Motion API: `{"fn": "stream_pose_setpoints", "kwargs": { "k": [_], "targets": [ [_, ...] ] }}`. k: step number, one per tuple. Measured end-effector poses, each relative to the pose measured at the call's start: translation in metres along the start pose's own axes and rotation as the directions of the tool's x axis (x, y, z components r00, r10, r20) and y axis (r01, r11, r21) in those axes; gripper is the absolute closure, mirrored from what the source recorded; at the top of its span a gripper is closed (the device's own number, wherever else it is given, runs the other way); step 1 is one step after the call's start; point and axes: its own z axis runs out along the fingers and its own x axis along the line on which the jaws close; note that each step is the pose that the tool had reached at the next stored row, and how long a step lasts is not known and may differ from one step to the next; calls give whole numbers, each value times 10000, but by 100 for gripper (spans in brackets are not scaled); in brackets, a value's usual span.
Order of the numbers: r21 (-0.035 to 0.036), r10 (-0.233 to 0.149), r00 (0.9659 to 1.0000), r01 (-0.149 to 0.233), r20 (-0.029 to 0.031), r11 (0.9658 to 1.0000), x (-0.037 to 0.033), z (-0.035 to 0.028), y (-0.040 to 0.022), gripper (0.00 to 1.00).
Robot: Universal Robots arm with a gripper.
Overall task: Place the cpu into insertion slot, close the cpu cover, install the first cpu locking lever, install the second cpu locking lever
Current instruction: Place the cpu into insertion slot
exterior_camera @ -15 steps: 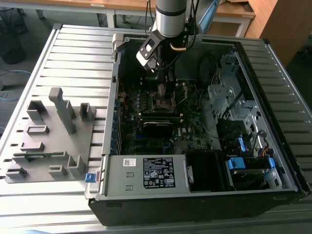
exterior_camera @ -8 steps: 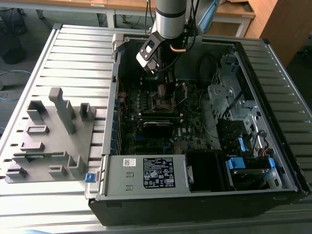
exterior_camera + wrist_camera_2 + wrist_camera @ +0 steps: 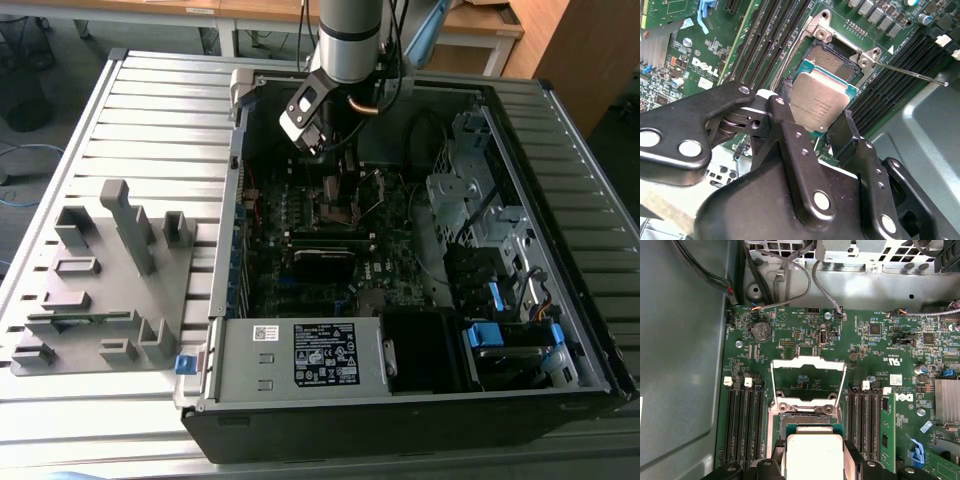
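Item: cpu (image 3: 824,100), a flat square chip with a dull silver top and green edging. The gripper (image 3: 815,109) is pinching two opposite sides, holding it over the insertion slot (image 3: 832,55), mid circuit board (image 3: 790,330); cpu cover (image 3: 805,401) is standing open.

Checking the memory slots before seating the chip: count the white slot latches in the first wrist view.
4. Two white latches on one side of the open cpu cover, two on the other. The gripper holding the cpu may hide more.

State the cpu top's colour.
The cpu top is dull silver-grey; the second wrist view shows it best.
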Motion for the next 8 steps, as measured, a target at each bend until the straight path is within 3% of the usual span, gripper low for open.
{"fn": "stream_pose_setpoints", "kwargs": {
  "k": [8],
  "targets": [
    [-1, 0, 10000, 0, -2, 10000, 0, 19, -2, 46]
  ]
}}
